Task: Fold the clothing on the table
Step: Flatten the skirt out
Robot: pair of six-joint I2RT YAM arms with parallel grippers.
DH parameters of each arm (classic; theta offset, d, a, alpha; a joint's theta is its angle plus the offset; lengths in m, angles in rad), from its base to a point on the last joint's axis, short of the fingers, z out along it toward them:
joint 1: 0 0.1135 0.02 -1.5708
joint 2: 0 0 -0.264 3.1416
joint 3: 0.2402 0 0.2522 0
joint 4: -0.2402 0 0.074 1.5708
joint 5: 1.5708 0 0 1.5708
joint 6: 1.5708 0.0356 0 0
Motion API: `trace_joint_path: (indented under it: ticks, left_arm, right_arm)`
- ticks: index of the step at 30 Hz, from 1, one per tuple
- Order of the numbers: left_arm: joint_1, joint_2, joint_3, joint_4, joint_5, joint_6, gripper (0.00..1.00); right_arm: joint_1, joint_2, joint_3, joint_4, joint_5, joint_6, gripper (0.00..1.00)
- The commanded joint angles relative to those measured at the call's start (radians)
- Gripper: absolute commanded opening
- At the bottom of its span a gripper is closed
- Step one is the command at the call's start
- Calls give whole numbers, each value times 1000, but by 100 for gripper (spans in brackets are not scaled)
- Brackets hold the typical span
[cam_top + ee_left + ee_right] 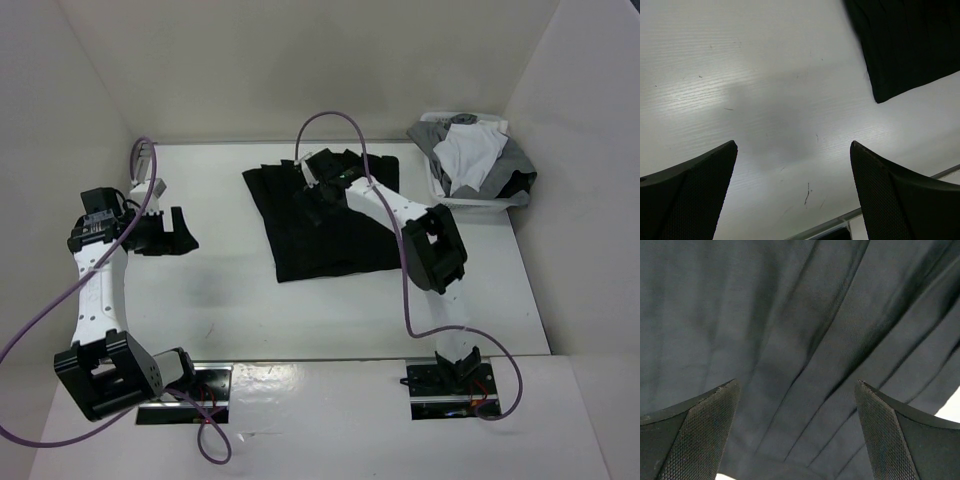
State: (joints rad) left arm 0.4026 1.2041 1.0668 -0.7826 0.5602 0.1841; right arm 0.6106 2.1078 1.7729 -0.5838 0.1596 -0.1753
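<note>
The left claw (163, 233) hangs wide over bare table (220, 300) with nothing between its fingers. It probably waits there so as not to crowd the cloth. In its wrist view the clothing (910, 45) shows only as a dark corner ahead and to the claw's right, apart from both fingers. The table's rail (840, 220) shows low, beside its right-hand finger. The top between this claw and that corner is open, so a reach to it looks unhindered.

The clothing lies flat and roughly square, right of the left claw. Its far edge is bunched and close to the back of the table. The right claw (315, 178) stands over the middle of the clothing with its jaws spread wide. Pleats fill the view beneath its fingers (695, 430) and no fabric is pinched. The stance allows a reach to the far hem, to carry it toward the near edge. To this claw's right, a basket (470, 203) holding a heap (470, 150) of grey and white garments sits near, so side room there is scant.
</note>
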Motion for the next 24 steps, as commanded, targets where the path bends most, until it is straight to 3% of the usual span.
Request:
trace_joint_path:
  ticks: [1,5,11,24]
  left_arm:
    - [15,-38,-11,20,4,8,99]
    - [15,-38,-11,20,4,8,99]
    - [15,-29,-11,29,4,8,99]
    - [15,-20,-11,20,23,17,99]
  right_arm:
    - [-35,75,59,6,4,26,99]
    - [-63,109,86,-5,14,26,99]
    - [-123,37,-24,-14,-9,5,99]
    - [-123,-48,-210,-128,-34,-24,99]
